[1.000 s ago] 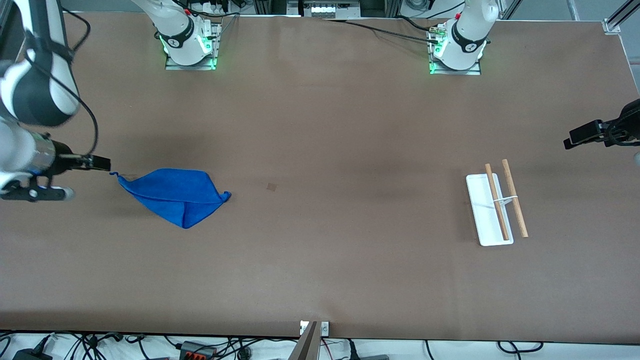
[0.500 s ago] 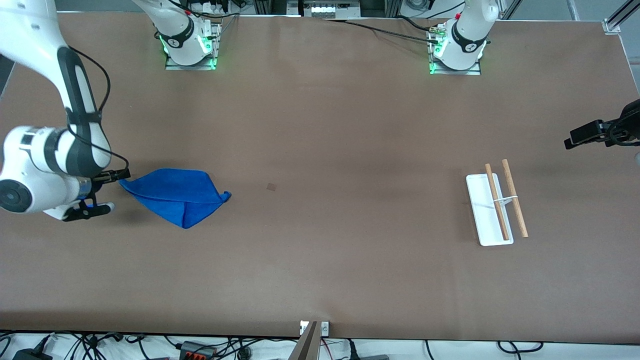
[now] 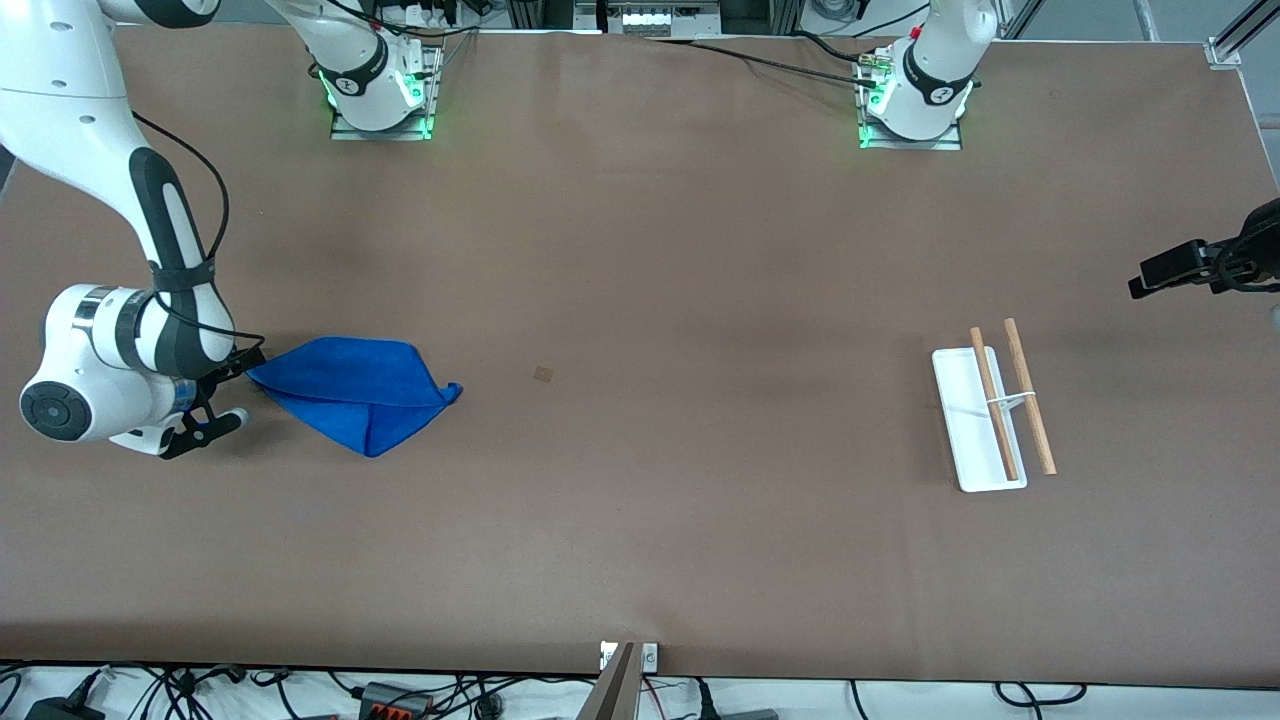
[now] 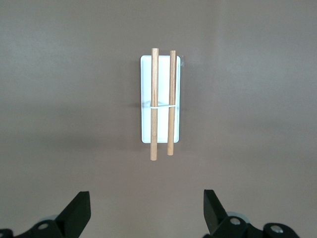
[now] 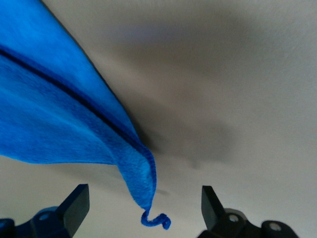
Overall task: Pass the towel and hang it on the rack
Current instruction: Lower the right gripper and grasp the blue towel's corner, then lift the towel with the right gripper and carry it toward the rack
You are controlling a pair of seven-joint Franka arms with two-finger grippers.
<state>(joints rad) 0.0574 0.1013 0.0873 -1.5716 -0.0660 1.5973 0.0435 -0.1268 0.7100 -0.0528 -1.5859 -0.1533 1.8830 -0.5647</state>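
My right claw (image 3: 228, 390) has crept closer, jaws wide around the towel's (image 3: 350, 390) pointed corner on the desk (image 3: 640, 250). Left claw (image 4: 146, 215) waits wide open over the rack (image 3: 990, 410), unmoved.

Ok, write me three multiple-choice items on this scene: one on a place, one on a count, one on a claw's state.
1. Where does the towel lie?
A. on the rack
B. on the table toward the right arm's end
C. in the left claw

2. How many wooden rods does the rack have?
A. one
B. two
C. four

3. What is the right claw doing?
A. open at the towel's corner
B. shut on the towel
C. holding the rack

Key: 1 B, the front view shows the towel flat on the table by the right arm. 2 B, the left wrist view shows two parallel rods. 3 A, the right wrist view shows its fingers spread either side of the corner tip.
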